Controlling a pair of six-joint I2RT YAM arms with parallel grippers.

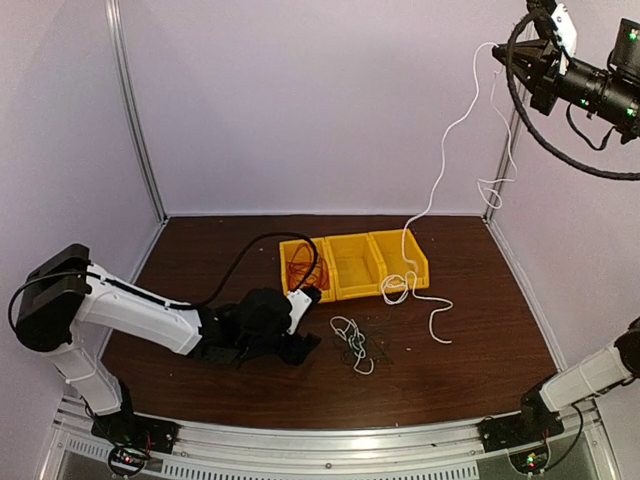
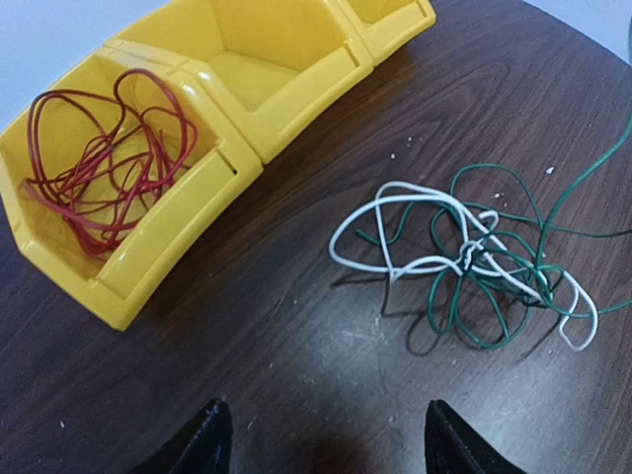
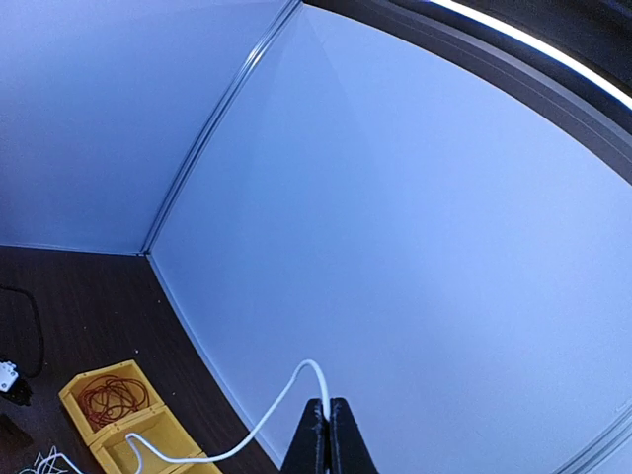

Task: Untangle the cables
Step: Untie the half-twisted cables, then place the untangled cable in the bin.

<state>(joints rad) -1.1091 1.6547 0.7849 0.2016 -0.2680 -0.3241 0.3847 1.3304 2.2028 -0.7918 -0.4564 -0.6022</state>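
Above dark wooden table (image 1: pixel 480 340), amid pale walls (image 1: pixel 300 100): left hand (image 2: pixel 321 449) open, right hand (image 3: pixel 329 434) tight on white cable (image 3: pixel 269 417).

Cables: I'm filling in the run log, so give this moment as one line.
right fingers: shut on white cable, held high | left fingers: open, near white-green tangle | red cable: in leftmost yellow bin

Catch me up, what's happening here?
The right fingers are shut on a long thin white cable, held high so it hangs down past the yellow plastic bins to the brown wooden table. The open left fingers hover low near a tangled clump of white and green wires. A red wire coil lies in one end bin.
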